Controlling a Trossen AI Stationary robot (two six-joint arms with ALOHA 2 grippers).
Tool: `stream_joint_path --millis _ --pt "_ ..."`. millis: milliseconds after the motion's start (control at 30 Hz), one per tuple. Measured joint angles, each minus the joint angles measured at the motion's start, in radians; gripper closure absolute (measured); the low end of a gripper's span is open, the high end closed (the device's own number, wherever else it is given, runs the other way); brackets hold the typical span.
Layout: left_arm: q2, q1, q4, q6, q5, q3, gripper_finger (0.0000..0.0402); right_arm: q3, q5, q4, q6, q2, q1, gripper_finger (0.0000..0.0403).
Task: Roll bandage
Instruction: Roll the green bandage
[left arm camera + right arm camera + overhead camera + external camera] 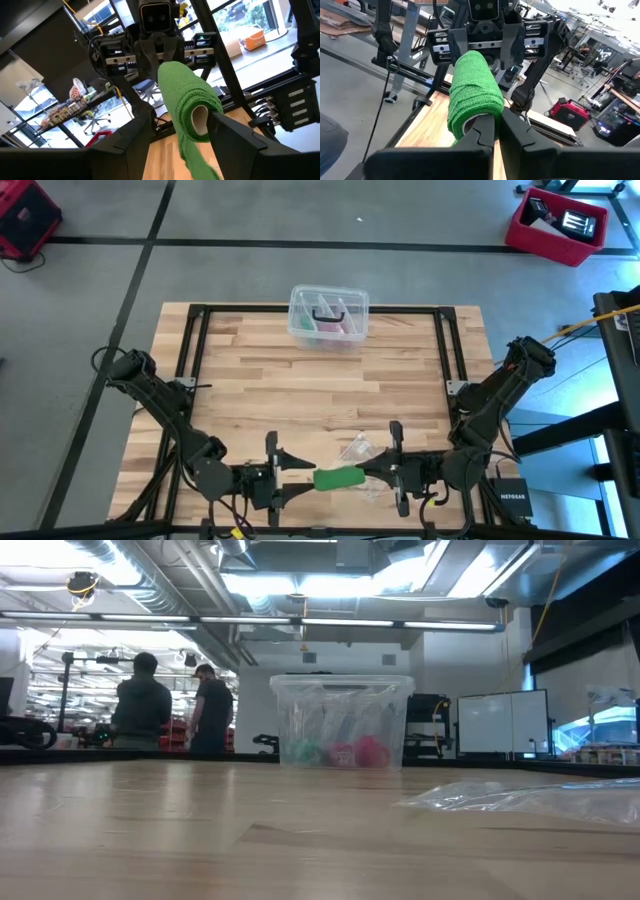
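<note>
Two grippers meet at the near edge of the table (pixel 300 395), about midway along it, with the bandage (pixel 338 478) held up between them. It is a bright green roll with a pale hollow core, and a loose green tail hangs down from it toward the wood. The right gripper (pixel 375 472) has its jaws drawn together, pinching the end of the roll at the core, as its own wrist view shows. The left gripper (pixel 303 471) faces it with its jaws partly open; one finger (pixel 235 137) lies against the end of the roll, the other stands clear of it. A crumpled clear plastic wrapper (pixel 358 450) lies on the wood just beside the right gripper. A clear plastic box (pixel 328 315) with pink and green things inside sits at the middle of the far edge. Two people (pixel 170 708) stand far off in the room beyond.
</note>
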Motion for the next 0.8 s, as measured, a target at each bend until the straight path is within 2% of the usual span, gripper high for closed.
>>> stream_joint_path --millis 800 --pt "0.0 0.0 0.006 -0.15 -0.006 0.0 0.0218 -0.001 -0.05 0.041 -0.114 -0.009 0.001 0.0391"
